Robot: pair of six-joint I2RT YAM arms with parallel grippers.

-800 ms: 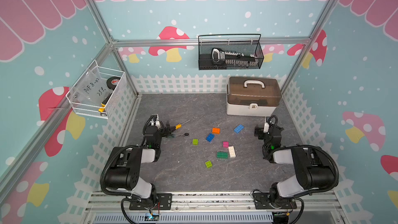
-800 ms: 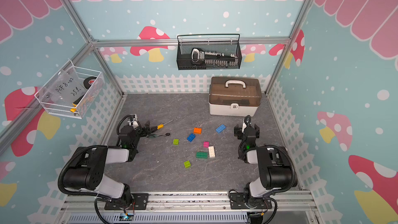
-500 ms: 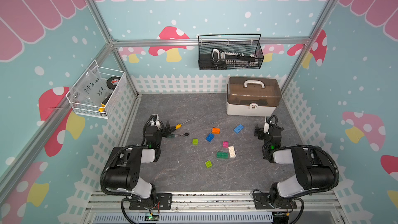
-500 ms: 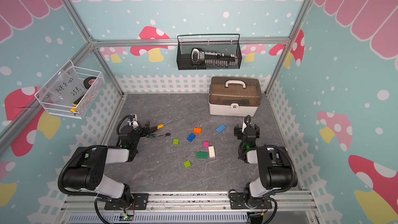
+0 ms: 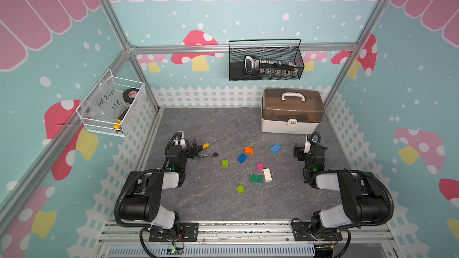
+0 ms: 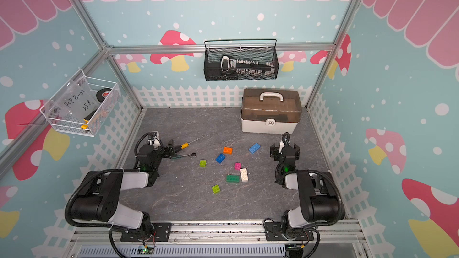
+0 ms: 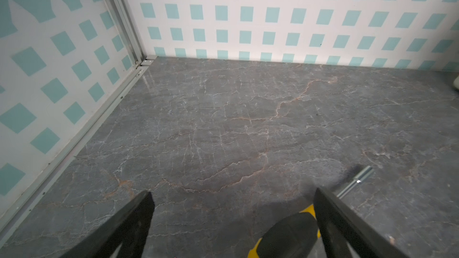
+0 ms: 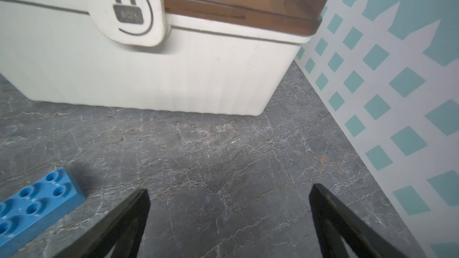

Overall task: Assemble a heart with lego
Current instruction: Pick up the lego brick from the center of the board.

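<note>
Worktop (image 5: 218, 209) is lying open at lower centre; lego bricks (image 5: 256, 178) are cluttering mid-frame, storage box (image 5: 290, 120) blocking upper right.

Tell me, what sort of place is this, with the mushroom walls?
Most likely a robot practice booth dressed up like a playroom: a left arm and a right arm bolted to a rail at the front, mushroom-papered walls on an aluminium frame, and loose toy bricks on the grey table.

Screwdriver (image 5: 206, 144) beside ratchet (image 5: 209, 155); latched storage box (image 5: 290, 120) well apart.
</note>
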